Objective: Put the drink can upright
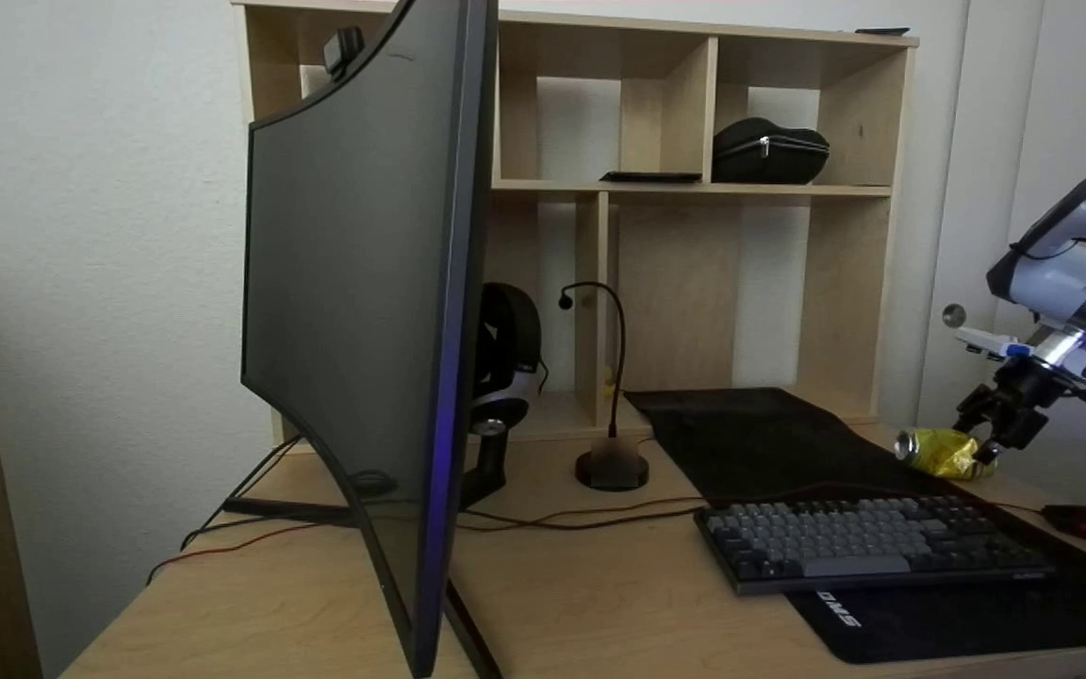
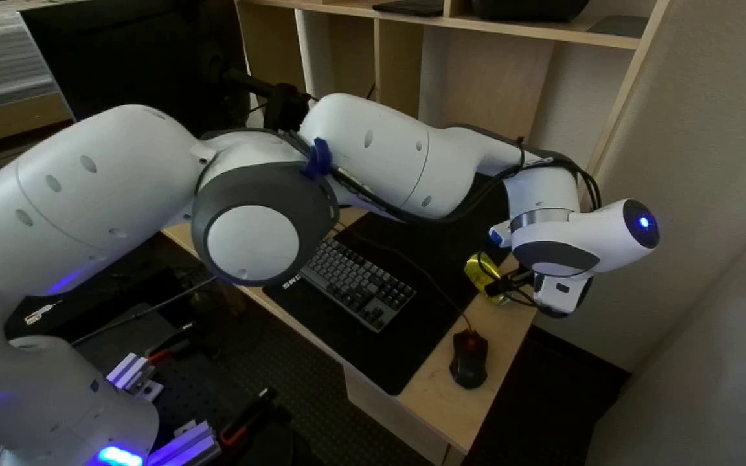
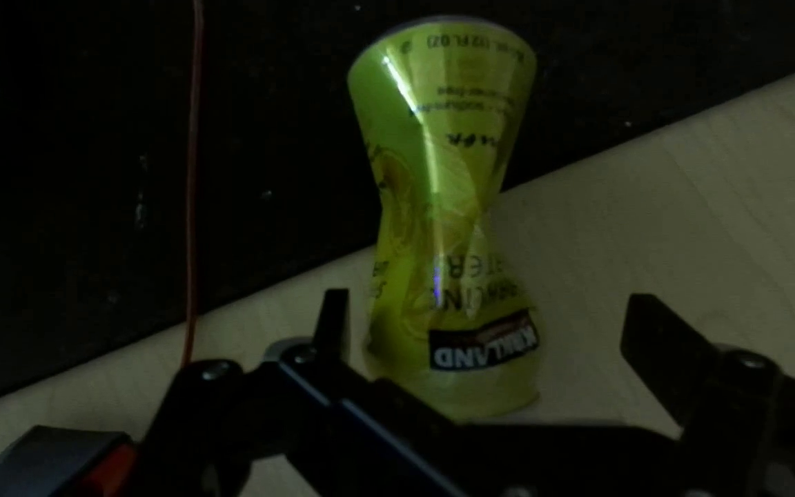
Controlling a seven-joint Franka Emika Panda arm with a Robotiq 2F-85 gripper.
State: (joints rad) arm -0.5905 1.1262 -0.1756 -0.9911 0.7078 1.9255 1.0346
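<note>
Yellow and glossy, the small cylindrical drink can (image 3: 447,221) lies on its side, its inside hidden from all the views. Its walls are crumpled into an hourglass, narrow at the waist and wider at both ends, with dark lettering and a black KIRKLAND label toward one end. It lies across the edge of a long black desk mat (image 3: 59,207), partly over the mat and partly over the pale, wood-grained tabletop (image 2: 451,404).

The black, jointed, two-fingered claw (image 3: 488,304) has its fingers spread apart, with the labelled end of the can between them and the waist reaching past their tips in the wrist view. That view is dark, so whether a finger touches the can there is hard to judge.

Near the can, a black mouse (image 2: 469,359) with a red glow sits on bare wood, and a rectangular black-and-grey keyboard (image 1: 863,542) rests on the mat. In an exterior view, a pale wooden shelf unit (image 1: 680,292) at the back of the tabletop holds a rounded black zippered case (image 1: 769,156) in its upper row and a flat black slab (image 1: 651,176) in the compartment beside it.
</note>
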